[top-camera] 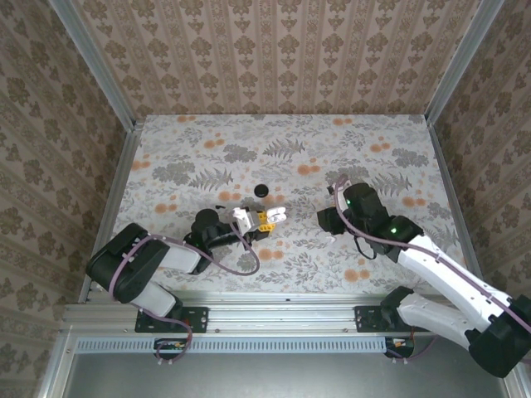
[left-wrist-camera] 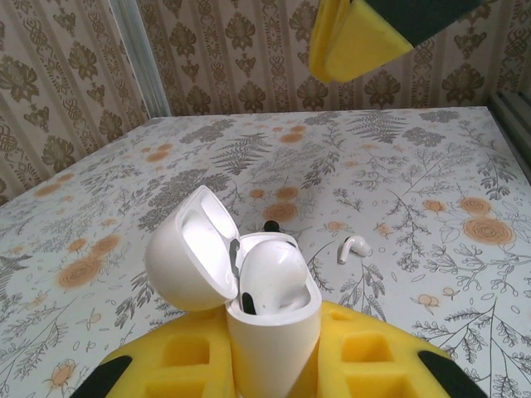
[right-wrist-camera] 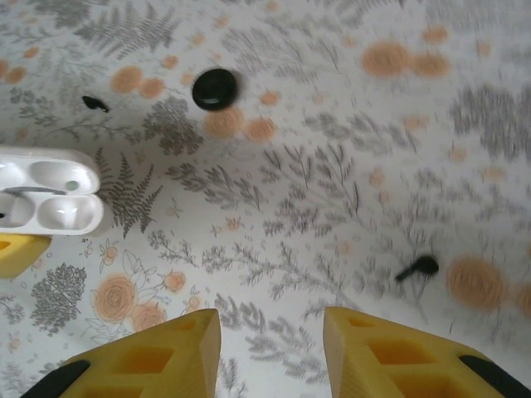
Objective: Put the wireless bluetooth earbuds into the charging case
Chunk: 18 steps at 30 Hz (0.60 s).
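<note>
1. Nearest in the left wrist view, the left gripper [left-wrist-camera: 272, 369] has its yellow fingers closed on the lower half of the charging case [left-wrist-camera: 274, 319]. The small white glossy case stands upright between them.
2. Just above those fingers, the case's lid [left-wrist-camera: 192, 253] is swung back to the left, so the white inside is exposed. A dark slot shows at the rim, but I cannot tell whether it is a socket or a shadow.
3. Nearest in the right wrist view, the right gripper [right-wrist-camera: 270, 352] hovers over the floral worktop [right-wrist-camera: 274, 207]. Its fingers are partly open, with nothing between them.
4. Just ahead of the right-hand finger, slightly to its outer side, lies a black earbud [right-wrist-camera: 417, 267]. It is a tiny black piece, loose on the worktop.
5. Off to the left of these fingers, the open case shows two pale wells. Both of these look empty, but the case already holds one white earbud.
6. Farther ahead of the fingers sits a flat black disc [right-wrist-camera: 214, 89]. About as far away and more to the left, beyond the case, lies another black earbud [right-wrist-camera: 94, 103].
7. Progress, as a judgement: the case is open and held ready, with one white earbud already in it and the other loose on the worktop. Only one insertion is left to do. The loose white earbud is the likelier one to go for, as it matches the one in the case.
</note>
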Each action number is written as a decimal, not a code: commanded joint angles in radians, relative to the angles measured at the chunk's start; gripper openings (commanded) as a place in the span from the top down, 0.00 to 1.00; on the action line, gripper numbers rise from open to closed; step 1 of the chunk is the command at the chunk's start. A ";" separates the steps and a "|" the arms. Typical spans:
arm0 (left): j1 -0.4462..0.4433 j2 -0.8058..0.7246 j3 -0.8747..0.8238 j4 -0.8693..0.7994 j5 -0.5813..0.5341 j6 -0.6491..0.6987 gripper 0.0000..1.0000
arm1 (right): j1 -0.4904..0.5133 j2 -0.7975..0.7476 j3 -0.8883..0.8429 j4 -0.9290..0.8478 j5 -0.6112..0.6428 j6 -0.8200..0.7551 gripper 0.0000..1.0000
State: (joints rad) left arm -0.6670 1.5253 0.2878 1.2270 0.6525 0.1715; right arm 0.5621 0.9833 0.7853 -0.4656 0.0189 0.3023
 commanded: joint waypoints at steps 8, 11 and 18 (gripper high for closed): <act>-0.005 -0.045 -0.042 0.022 -0.075 0.001 1.00 | -0.061 0.188 0.093 -0.234 -0.134 0.439 0.62; -0.004 -0.065 -0.041 -0.017 -0.071 0.018 1.00 | -0.065 0.263 0.101 -0.254 -0.174 0.512 0.63; 0.012 -0.087 -0.046 -0.061 -0.065 0.031 1.00 | -0.065 0.397 0.091 -0.241 -0.234 0.600 0.62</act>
State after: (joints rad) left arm -0.6659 1.4563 0.2516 1.1896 0.5819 0.1841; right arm 0.5014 1.3499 0.8642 -0.6815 -0.1619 0.8242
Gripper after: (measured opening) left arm 0.198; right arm 0.377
